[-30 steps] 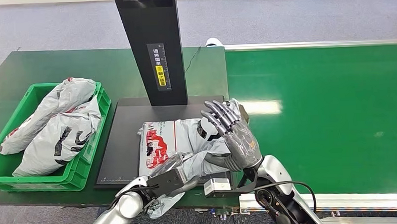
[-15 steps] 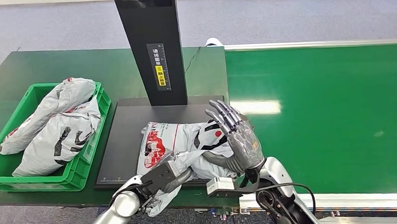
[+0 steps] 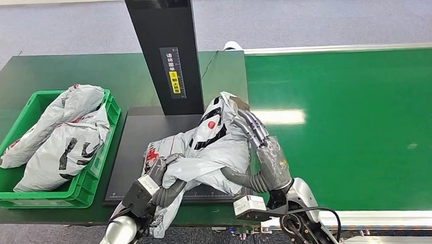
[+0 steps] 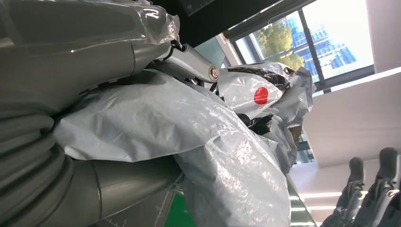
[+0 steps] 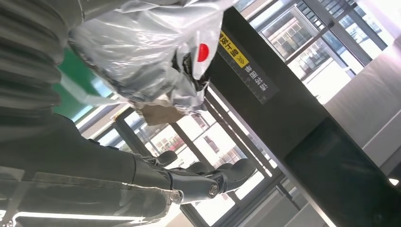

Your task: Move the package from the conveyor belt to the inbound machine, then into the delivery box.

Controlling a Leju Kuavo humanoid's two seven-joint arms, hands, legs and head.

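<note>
- The package (image 3: 204, 150), a crumpled grey plastic mailer with black and red print, sits at lower centre of the head view, bunched up between both hands over the black plate of the inbound machine (image 3: 135, 153); whether its underside touches the plate cannot be told.
- The right hand (image 3: 262, 156) presses against the package's right side with fingers (image 3: 251, 126) extended and close together up its flank, thumb against the lower fold, so it only braces the package.
- The left hand (image 3: 161, 182) grips the package's lower left end, its fingers curled into the plastic; in the left wrist view the thumb (image 4: 118, 177) lies under the bag (image 4: 189, 137), with film bulging over it.
- The machine's black column (image 3: 164, 53) stands just behind the package at upper centre.
- The green delivery box (image 3: 102, 160) lies at the left of the frame, beside the plate's left edge, already holding two grey bags (image 3: 60, 137).
- The green conveyor belt (image 3: 357, 127) stretches bare across the right half, its left edge near the right hand.
- The dark green surface (image 3: 46, 71) shows open room behind the box at upper left.
</note>
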